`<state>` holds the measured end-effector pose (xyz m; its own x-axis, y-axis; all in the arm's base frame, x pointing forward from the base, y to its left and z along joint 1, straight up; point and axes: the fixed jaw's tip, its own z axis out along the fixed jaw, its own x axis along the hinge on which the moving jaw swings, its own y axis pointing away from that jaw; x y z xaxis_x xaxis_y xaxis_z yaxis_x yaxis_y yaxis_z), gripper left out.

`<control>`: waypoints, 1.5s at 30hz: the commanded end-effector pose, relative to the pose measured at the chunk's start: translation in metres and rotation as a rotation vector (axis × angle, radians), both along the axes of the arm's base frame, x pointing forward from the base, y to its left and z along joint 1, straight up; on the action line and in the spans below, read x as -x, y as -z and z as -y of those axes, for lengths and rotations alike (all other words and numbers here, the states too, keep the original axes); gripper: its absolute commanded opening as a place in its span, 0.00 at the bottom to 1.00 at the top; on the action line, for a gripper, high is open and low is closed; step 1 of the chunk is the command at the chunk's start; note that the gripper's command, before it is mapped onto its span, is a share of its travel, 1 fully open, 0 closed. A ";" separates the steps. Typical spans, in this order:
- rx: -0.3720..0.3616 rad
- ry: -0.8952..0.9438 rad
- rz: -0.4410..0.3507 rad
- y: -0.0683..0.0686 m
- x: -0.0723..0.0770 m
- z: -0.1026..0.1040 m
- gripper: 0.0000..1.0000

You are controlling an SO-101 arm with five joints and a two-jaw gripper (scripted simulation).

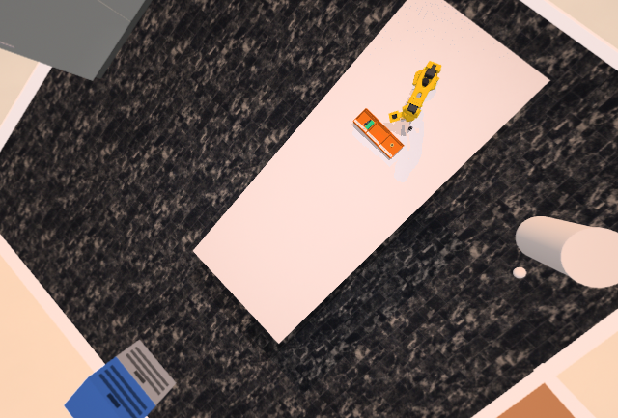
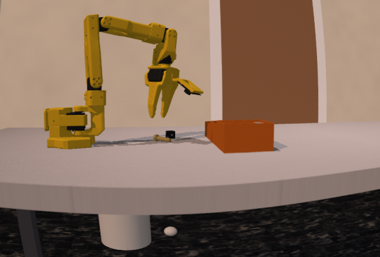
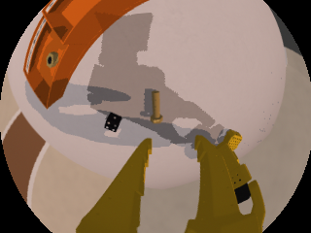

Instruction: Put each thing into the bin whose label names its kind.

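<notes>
Two items loose: brass bolt [image 2: 161,138] and black die [image 2: 170,133] lie on the table [image 2: 184,168], left of the orange bins [image 2: 242,134].
Gripper [image 2: 158,114]: partly open, empty, hanging above both.
Advice: widen the jaws, descend straight over one item, grip across its narrow width.
Obstruction: items lie near each other; bin wall stands nearby.
Surroundings: cylinder [image 1: 569,251], small ball [image 1: 519,272] on floor.
</notes>
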<state>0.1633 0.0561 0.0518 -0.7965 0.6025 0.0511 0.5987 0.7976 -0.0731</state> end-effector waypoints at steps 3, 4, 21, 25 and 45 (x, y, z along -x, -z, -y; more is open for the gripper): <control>-0.015 0.011 0.047 -0.006 -0.004 -0.001 0.22; -0.015 0.011 0.047 -0.006 -0.004 -0.001 0.22; -0.015 0.011 0.047 0.011 -0.006 -0.001 0.22; -0.015 0.011 0.047 0.019 -0.006 -0.001 0.22; -0.015 0.011 0.047 0.044 -0.004 -0.001 0.22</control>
